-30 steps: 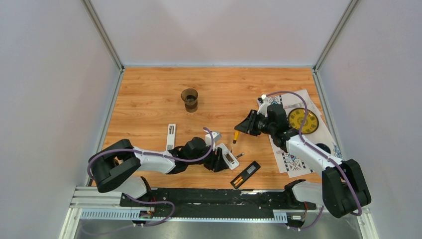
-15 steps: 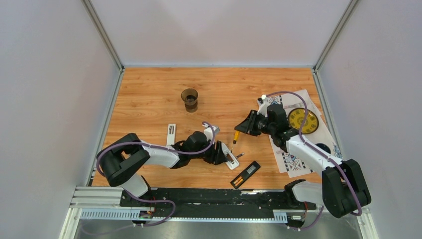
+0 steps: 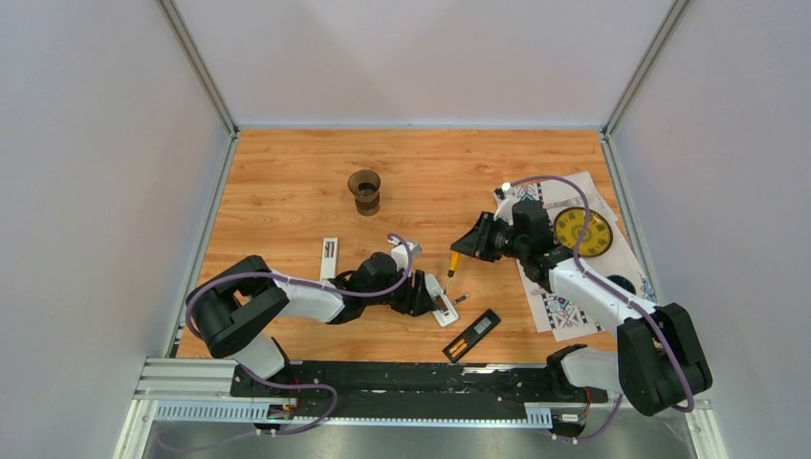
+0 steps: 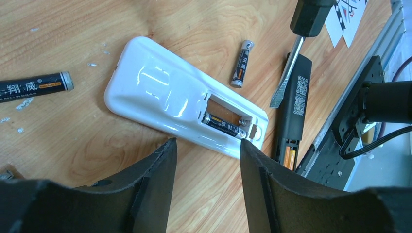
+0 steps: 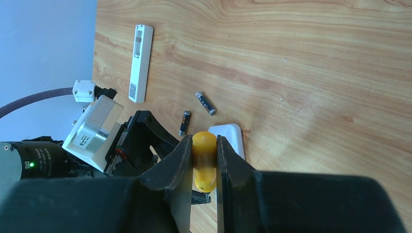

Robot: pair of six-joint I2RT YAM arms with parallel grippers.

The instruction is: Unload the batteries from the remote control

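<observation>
Pinching the screwdriver (image 5: 204, 170) – right claw (image 5: 204, 141), left claw (image 4: 208, 144) spread by white remote (image 4: 155, 92), one battery (image 4: 222, 125) inside

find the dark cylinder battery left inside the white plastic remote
Left wrist view: the dark cylinder battery sits in the white plastic remote's open compartment, in the slot nearer the left gripper.

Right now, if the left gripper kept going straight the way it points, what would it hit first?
The left gripper, jaws open, would likely meet the white remote first, near its open bay holding one battery; depth is unclear.
</observation>
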